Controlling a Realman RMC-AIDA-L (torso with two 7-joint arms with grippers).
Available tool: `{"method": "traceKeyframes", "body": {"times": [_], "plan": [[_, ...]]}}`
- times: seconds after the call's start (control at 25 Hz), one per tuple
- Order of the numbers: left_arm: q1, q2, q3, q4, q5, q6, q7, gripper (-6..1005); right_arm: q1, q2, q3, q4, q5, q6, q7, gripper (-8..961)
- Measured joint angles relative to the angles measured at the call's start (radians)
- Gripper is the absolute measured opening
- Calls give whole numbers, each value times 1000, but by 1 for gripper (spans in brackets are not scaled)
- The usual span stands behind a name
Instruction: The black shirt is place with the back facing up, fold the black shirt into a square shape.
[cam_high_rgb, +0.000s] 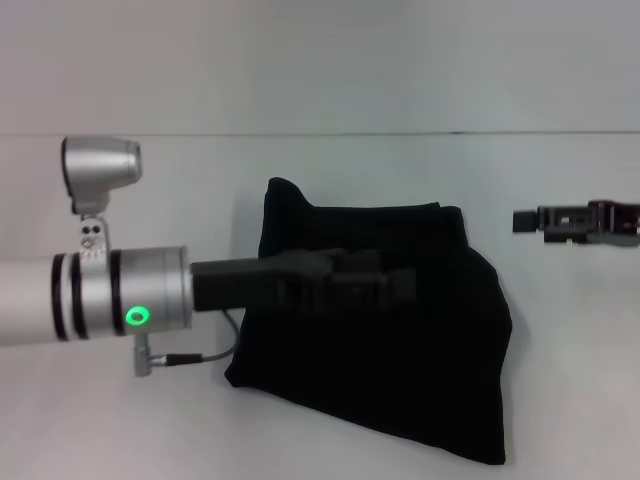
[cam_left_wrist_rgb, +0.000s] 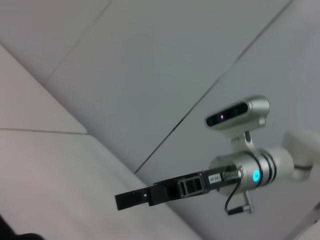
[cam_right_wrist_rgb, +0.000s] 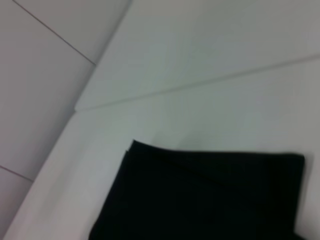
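Lying mid-table, shirt (cam_high_rgb: 400, 350) already folded into a rough square, near edge slanting; perhaps tidying remaining. Left gripper (cam_high_rgb: 395, 283) hovering over it, right gripper (cam_high_rgb: 520, 221) idling far right, grip states unclear.

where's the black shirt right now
In the head view the black shirt lies folded on the white table, centre, under the left gripper; the right gripper hovers off its right side.

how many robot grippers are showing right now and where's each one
2. The left gripper is over the middle of the black shirt; the right gripper is off the shirt's right side, above the bare table.
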Motion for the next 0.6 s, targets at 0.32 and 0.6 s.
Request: {"method": "traceKeyframes", "body": {"times": [0.32,0.6], "plan": [[30,2,17,36,20,-28,73,948,16,4,-48,34,-26,51,57,928],[18,6,18,37,24,-81,27,949,27,10,-86,44,-26,83,54,927]]}}
